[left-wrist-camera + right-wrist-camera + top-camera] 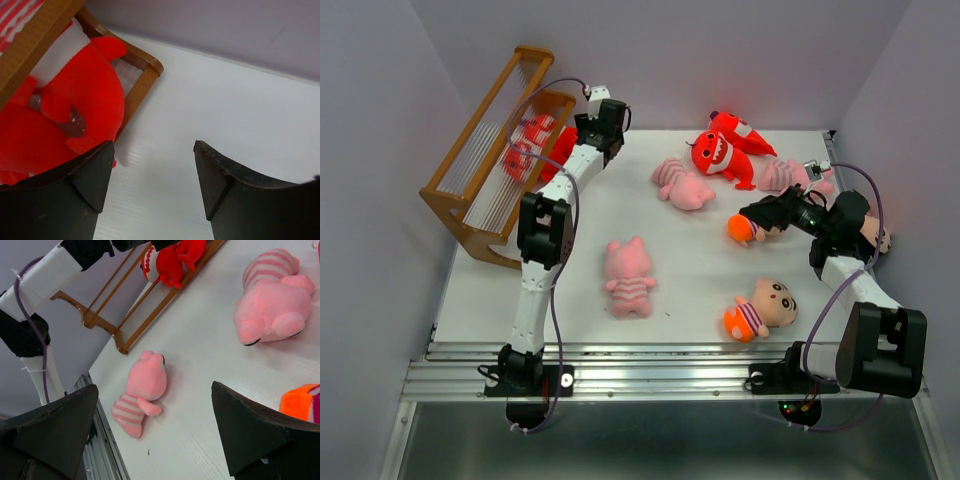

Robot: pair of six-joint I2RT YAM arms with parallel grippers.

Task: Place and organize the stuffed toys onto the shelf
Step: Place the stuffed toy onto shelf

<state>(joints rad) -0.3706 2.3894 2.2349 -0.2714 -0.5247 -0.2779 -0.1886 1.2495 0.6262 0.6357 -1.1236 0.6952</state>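
Toys (682,183) in neither grasp. Left fingers (85,185) wide apart, only bare white table (210,100) between them. Left gripper (152,150) low over table, by shelf's end. Just beyond left-hand finger, at left of left wrist view: two red monsters (85,85) lying pressed together on shelf (30,45), one partly under a wooden rail. Shelf at upper left of top view, along table's left edge.

Right fingers (55,425) at full spread, gripping nothing. Right gripper (155,400) over table, at right of top view. Beside right-hand finger, at lower right of right wrist view: orange bottom of a doll (300,402). Beyond fingers: one pig (142,390) at lower centre, another pig (275,300) at upper right.

Farther out, in top view: two more monsters (720,150) at upper centre-right, touching; third pig (785,175) just right of them; second doll (760,310) at lower right, near arm bases; part of a third doll (876,238) at far right, mostly behind right arm.
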